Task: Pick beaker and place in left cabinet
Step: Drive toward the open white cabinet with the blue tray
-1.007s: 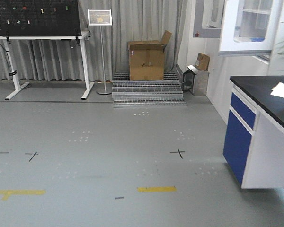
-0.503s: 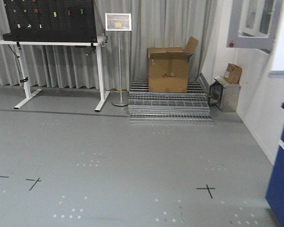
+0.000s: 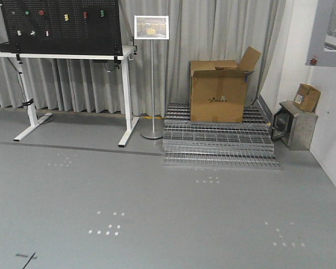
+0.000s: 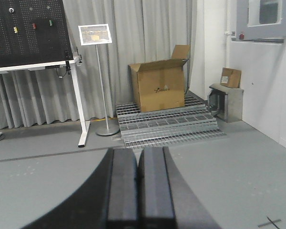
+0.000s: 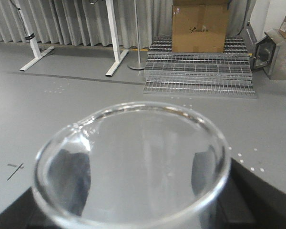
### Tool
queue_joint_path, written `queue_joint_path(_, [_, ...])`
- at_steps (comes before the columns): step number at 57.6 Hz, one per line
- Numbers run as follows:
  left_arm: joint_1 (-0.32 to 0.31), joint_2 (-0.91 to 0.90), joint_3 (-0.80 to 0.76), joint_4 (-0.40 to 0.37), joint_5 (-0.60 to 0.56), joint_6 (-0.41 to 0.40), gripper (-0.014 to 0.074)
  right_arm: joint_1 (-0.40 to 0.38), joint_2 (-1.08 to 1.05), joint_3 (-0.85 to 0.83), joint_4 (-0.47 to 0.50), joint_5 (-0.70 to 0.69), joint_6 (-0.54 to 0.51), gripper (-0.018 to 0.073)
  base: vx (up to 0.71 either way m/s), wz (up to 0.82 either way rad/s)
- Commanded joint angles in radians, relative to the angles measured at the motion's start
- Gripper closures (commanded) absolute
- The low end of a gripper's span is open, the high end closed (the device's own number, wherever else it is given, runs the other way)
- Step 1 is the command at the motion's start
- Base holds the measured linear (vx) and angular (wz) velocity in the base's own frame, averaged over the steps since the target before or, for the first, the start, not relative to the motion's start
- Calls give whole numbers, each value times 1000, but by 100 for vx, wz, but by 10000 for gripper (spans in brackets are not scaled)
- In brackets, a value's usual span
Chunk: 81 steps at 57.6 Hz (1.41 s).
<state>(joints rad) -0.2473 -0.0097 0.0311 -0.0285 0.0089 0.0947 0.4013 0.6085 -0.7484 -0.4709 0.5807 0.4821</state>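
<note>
While the beaker [image 5: 133,167] stands upright, spout points left.

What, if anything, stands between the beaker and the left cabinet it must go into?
That cannot be settled: no view shows the left cabinet. The beaker is held in the right gripper above bare grey floor; the cardboard box and the pegboard table stand far off by the curtain.

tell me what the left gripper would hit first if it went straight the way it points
The left gripper has free floor ahead, then likely the metal grating steps under the cardboard box; depth is unclear.
</note>
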Motion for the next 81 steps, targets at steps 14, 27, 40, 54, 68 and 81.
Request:
queue_joint_path(14, [-6, -17, 16, -8, -84, -3, 596, -1, -2, -28, -29, -74, -2, 565, 73, -2])
queue_joint_path(27, [-6, -17, 16, -8, -84, -3, 596, -1, -2, -28, -29, -74, -2, 565, 72, -2])
queue_joint_path(40, [-6, -17, 16, -8, -84, -3, 596, -1, -2, -28, -29, -74, -2, 565, 71, -2])
queue_joint_path(54, [-6, -17, 16, -8, -84, -3, 596, -1, -2, -28, -29, -74, -2, 565, 69, -13])
queue_joint_path(68, [-6, -17, 16, -8, -84, -3, 596, -1, -2, -28, -29, -74, -2, 565, 65, -31])
queue_joint_path(81, [-6, -17, 16, -8, -84, -3, 596, -1, -2, -28, -28, -74, -2, 565, 60, -44])
